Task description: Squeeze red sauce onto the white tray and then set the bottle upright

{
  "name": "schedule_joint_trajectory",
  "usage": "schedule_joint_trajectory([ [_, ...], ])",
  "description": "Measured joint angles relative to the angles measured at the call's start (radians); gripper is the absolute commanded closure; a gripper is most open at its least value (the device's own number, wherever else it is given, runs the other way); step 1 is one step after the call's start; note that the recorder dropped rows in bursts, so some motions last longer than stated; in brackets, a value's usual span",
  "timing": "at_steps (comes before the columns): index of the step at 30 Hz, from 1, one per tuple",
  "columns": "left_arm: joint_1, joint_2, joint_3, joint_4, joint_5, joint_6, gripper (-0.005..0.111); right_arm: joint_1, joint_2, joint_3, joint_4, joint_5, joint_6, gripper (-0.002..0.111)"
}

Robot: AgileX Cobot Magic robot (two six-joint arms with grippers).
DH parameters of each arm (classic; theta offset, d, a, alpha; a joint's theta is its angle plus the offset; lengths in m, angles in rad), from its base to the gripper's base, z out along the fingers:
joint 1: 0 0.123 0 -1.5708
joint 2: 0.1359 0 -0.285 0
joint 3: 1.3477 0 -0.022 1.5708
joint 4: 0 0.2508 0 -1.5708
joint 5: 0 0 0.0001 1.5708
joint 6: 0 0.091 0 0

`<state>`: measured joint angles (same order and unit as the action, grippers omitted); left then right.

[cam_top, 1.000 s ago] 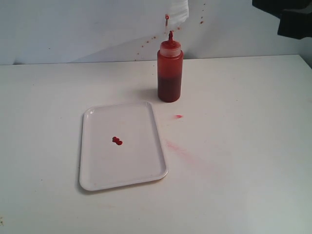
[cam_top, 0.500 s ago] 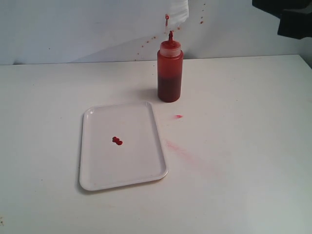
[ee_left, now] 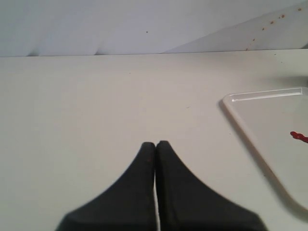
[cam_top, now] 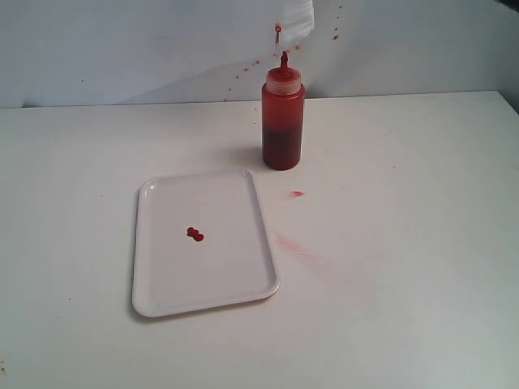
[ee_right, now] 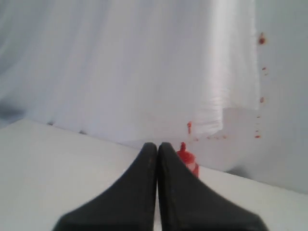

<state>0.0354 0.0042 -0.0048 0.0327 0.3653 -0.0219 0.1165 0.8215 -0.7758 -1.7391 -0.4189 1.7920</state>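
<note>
The bottle [cam_top: 282, 118] stands upright on the table behind the white tray [cam_top: 235, 275], apart from it. Two small joined blobs of red sauce [cam_top: 195, 235] lie near the tray's middle. In the left wrist view my left gripper [ee_left: 156, 143] is shut and empty over bare table, with the tray's corner [ee_left: 250, 103] and the red sauce [ee_left: 298, 136] off to one side. My right gripper [ee_right: 157, 145] is shut and empty, raised well away from the bottle [ee_right: 188, 160], whose cap peeks out beside its fingers. Neither gripper shows in the exterior view.
A small red drop [cam_top: 297, 194] and a pale pink smear [cam_top: 296, 245] mark the table right of the tray. Red specks [cam_top: 278, 31] dot the white backdrop behind the bottle. The table's right edge [cam_top: 507, 101] is near the back right.
The dark right arm that showed at the exterior view's top right corner has moved almost out of that view. Bottle, tray and sauce have not moved.
</note>
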Motion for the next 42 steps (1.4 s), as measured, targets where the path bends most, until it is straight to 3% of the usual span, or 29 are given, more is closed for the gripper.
schedule_joint_trajectory([
  [5,0.0,0.0,0.0,0.0,0.0,0.0,0.107,-0.072,-0.248,0.121,-0.002,0.135,0.021,0.108],
  [11,0.0,0.0,0.0,0.0,0.0,0.0,0.107,-0.087,-0.472,0.229,-0.002,0.258,0.029,0.108],
  [20,0.0,0.0,0.0,0.0,0.0,0.0,0.107,-0.087,-0.588,0.311,0.023,0.281,0.036,0.108],
  [23,0.0,0.0,0.0,0.0,0.0,0.0,0.107,-0.087,-0.588,0.352,0.306,0.284,-0.257,0.108],
  [28,0.0,0.0,0.0,0.0,0.0,0.0,0.107,-0.087,-0.59,0.432,1.133,0.391,-1.165,0.108],
  [31,0.0,0.0,0.0,0.0,0.0,0.0,0.107,-0.087,-0.59,0.462,1.403,0.517,-1.479,0.108],
  [35,0.0,0.0,0.0,0.0,0.0,0.0,0.107,-0.087,-0.595,0.509,1.513,0.576,-1.603,0.108],
  [42,0.0,0.0,0.0,0.0,0.0,0.0,0.107,-0.087,-0.681,0.644,1.613,0.586,-1.631,0.108],
])
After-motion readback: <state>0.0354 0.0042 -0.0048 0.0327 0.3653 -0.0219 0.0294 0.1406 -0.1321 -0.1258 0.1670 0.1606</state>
